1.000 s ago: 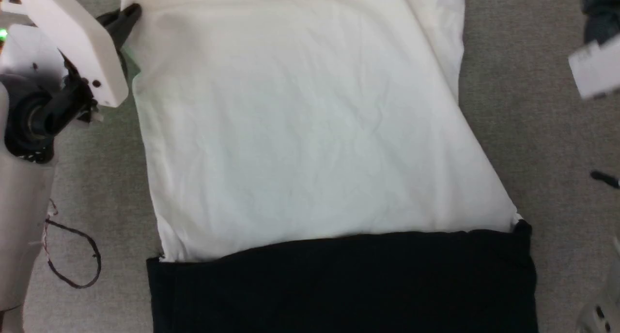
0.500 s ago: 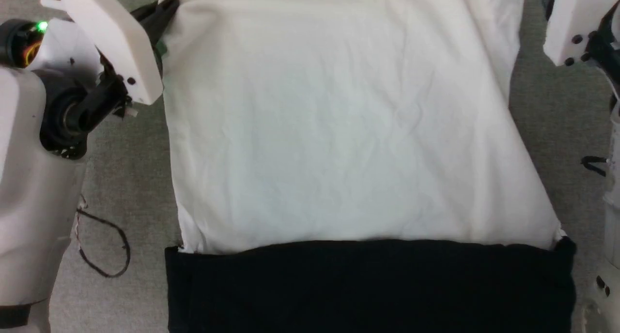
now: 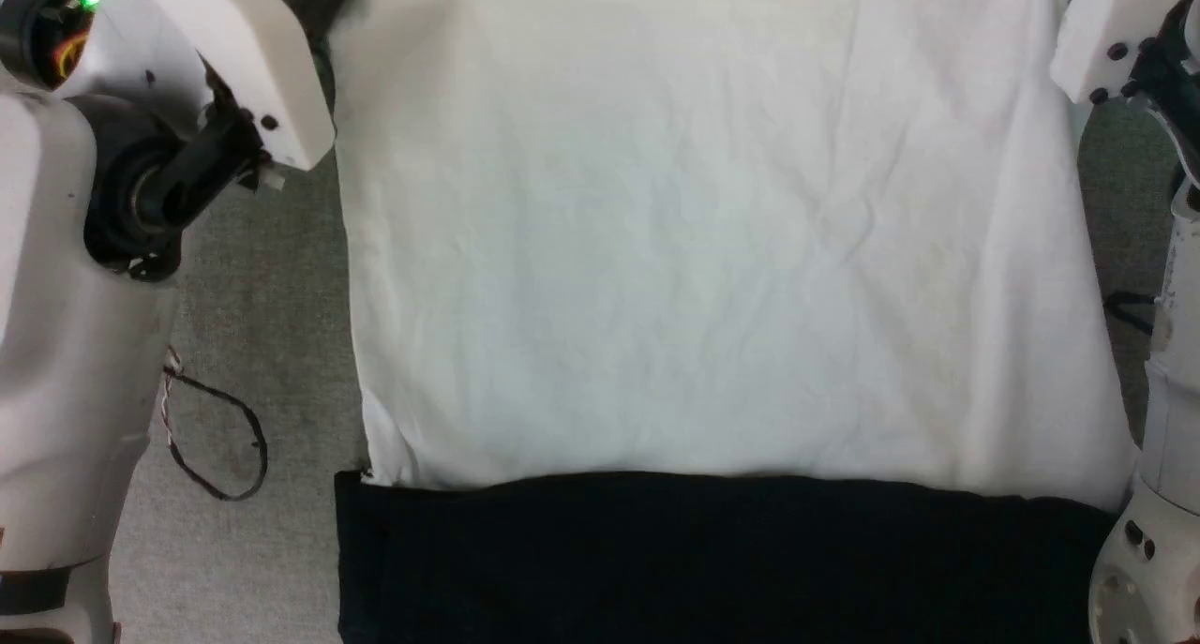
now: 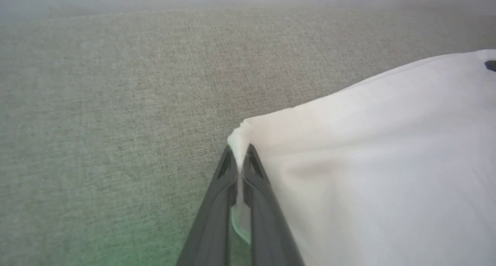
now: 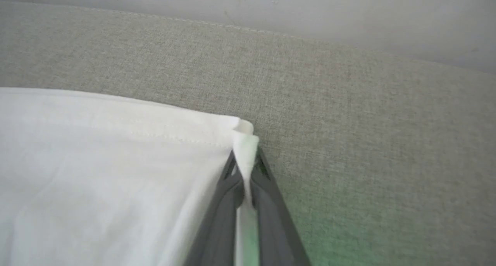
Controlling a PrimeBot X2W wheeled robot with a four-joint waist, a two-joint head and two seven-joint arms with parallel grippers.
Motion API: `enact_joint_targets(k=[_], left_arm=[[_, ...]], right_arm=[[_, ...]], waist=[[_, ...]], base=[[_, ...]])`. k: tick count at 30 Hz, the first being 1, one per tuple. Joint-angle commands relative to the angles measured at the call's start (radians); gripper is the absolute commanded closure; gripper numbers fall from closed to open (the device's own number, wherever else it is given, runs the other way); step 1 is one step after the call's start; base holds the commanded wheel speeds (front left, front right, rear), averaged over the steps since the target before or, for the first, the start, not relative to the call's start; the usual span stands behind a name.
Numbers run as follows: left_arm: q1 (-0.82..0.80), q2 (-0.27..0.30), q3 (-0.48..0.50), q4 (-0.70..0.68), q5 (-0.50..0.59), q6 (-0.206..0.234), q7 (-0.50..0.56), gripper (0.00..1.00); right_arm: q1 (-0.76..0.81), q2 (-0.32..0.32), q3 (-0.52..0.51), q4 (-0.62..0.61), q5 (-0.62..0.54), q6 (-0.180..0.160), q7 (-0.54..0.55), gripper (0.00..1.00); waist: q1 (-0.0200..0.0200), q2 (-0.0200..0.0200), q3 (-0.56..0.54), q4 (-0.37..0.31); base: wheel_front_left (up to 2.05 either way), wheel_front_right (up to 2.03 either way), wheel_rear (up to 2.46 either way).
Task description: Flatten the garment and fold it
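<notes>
The garment now lies square on the grey fabric, its slanted edge gone, as my left gripper and right gripper, jaws each pinching a white corner farthest from the black band, pull it taut, flat enough, I reckon, to fold.

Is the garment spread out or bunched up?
Spread out: the garment lies smooth, its white corners pinched by the left pincer and right pincer.
</notes>
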Motion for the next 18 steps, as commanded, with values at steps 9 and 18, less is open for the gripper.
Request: enact_joint_targets(k=[9, 18], left_arm=[[-0.077, 0.0, 0.079, 0.04, 0.054, 0.006, -0.211, 1.0], [-0.12, -0.008, 0.1, 0.111, 0.082, -0.038, -0.373, 1.0]], right_arm=[[-0.082, -0.038, -0.035, 0.0, -0.048, -0.001, -0.166, 1.0], [-0.111, -0.091, -0.032, 0.047, -0.015, -0.001, -0.283, 1.0]], waist=[[-0.0001, 0.0, -0.067, -0.033], [-0.0001, 0.0, -0.162, -0.053]], base=[[0.0, 0.0, 0.0], [0.0, 0.0, 0.0]])
